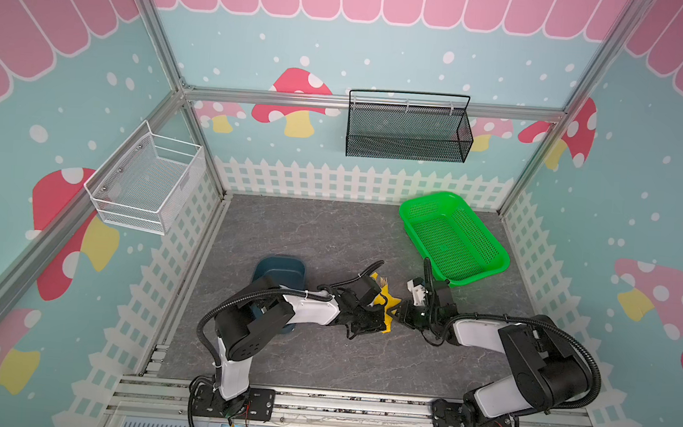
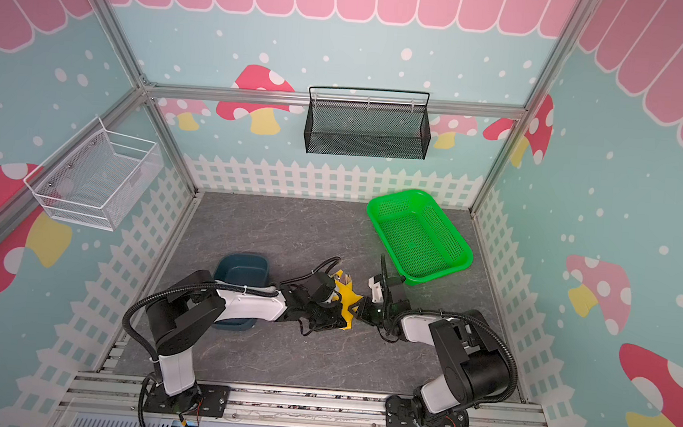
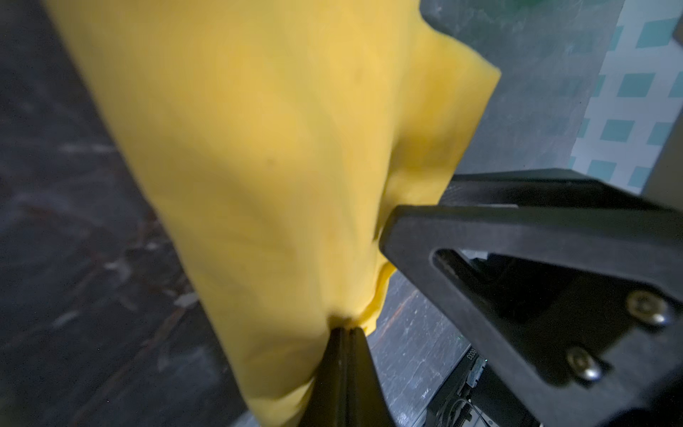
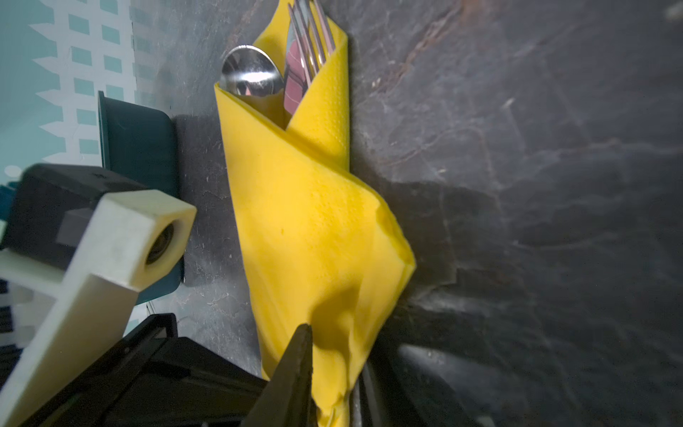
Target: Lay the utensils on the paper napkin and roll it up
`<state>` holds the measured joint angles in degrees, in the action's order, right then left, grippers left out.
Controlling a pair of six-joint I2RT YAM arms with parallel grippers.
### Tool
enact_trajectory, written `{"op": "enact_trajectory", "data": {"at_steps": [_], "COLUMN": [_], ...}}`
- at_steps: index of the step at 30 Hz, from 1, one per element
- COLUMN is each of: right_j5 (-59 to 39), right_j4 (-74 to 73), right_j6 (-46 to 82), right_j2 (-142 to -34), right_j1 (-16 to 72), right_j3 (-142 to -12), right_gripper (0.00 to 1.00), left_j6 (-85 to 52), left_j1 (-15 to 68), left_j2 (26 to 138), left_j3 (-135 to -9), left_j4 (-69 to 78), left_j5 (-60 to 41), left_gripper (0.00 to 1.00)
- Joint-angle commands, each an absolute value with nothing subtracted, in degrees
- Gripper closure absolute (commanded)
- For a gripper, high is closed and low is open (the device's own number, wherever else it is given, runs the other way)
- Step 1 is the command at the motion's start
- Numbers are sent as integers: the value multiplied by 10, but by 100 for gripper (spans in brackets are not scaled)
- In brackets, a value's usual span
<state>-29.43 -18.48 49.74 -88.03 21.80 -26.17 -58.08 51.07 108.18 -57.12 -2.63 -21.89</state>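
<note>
- Yellow paper napkin (image 4: pixel 314 222) lies mid-tabletop (image 1: pixel 329 238), rolled, long axis running front to back.
- Fork (image 4: pixel 314 37), spoon (image 4: pixel 251 72) and knife (image 4: pixel 294 81) heads poke out toward the back edge.
- Left gripper (image 3: pixel 343 329): jaws pinched tight on a napkin fold.
- Right gripper (image 4: pixel 332 355): jaws slightly apart astride the napkin's near end; cannot tell if gripping.
- Blue tray (image 1: pixel 279 270) sits just left of the napkin, green basket (image 1: pixel 454 240) at the back-right corner.

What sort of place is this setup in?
Probably a robot training cell dressed as a playhouse: an aluminium frame carries mushroom-printed wall panels, and a left arm and a right arm are bolted to a front rail.
</note>
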Motion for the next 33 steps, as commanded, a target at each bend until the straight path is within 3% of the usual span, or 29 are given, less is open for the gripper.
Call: {"op": "enact_trajectory", "data": {"at_steps": [1,6,15,24,33], "right_j5": [-280,-284,-285,-294,-298], "right_j4": [-168,-188,-215,-219,-225], "right_j6": [485,482,482,478,485], "right_j2": [-908,-924,-917,-910,-906], "right_j1": [214,214,209,207,206], "right_j3": [-268,-264,-253,-254,-251], "right_gripper": [70,71,96,96,95], "left_j6": [-576,-577,-577,-578,-570], "left_j1": [515,515,515,491,462], "left_j2": [1095,1098,1069,1020,1081], "left_j3": [-549,-550,-548,-560,-605], "left_j4": [-66,-65,-63,-41,-33], "left_j5": [-202,-203,-183,-148,-199], "left_gripper": [98,98,94,82,85]}}
